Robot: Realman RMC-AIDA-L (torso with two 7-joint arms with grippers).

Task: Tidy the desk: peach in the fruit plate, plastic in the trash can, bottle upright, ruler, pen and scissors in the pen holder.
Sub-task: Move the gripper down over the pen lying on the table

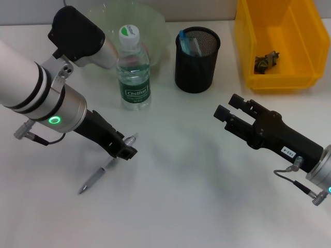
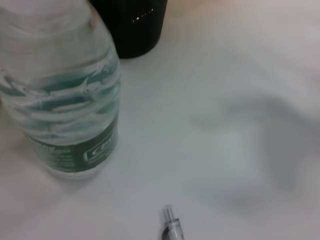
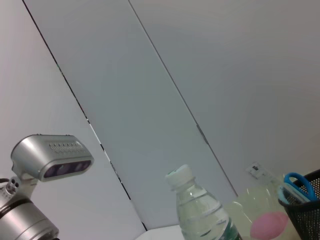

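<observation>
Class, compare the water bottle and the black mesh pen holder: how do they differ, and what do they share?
The water bottle is clear plastic with a green label; the pen holder is opaque black mesh. The bottle is capped and taller; the holder is open-topped, shorter and wider, with blue-handled items inside. Both stand upright on the white desk, side by side.

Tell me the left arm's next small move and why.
Probably open the left pincer and release the pen. The pincer is down at the pen's upper end, and the pen lies flat on the table. The bottle already stands upright, and the pen holder waits beside it. Whether the jaws still grip cannot be seen. The right pincer hovers idle to the right.
</observation>
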